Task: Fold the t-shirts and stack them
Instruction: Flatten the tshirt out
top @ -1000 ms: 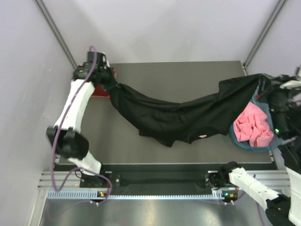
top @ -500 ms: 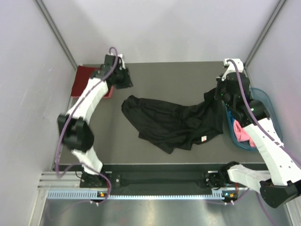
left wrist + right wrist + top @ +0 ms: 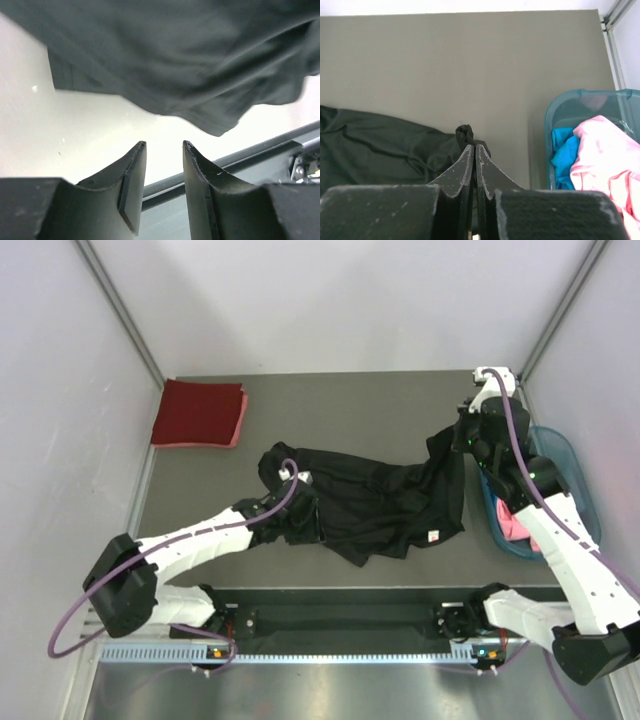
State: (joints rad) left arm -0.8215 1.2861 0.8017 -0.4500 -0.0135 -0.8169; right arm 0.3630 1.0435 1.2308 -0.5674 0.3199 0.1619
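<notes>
The left gripper [image 3: 164, 146] stood partly open and empty at the near edge of the black t-shirt [image 3: 380, 502]; the right gripper [image 3: 472, 147] was pinched shut on that shirt's far right part, beside the teal basket [image 3: 577, 100]; the shirt lay crumpled on the worktop [image 3: 350, 405]. Only the dark red t-shirt [image 3: 198, 412] looked folded; the pink t-shirt [image 3: 600, 150] and blue t-shirt [image 3: 562, 150] sat in the basket; most of the task seemed left.

soft, even light from above, with glare on the rail [image 3: 330, 654] at 6 o'clock. blown-out white table [image 3: 75, 135] and blurred shirt [image 3: 175, 55] in left wrist view. out-of-focus fingers [image 3: 457, 172] at 6 o'clock in right.
</notes>
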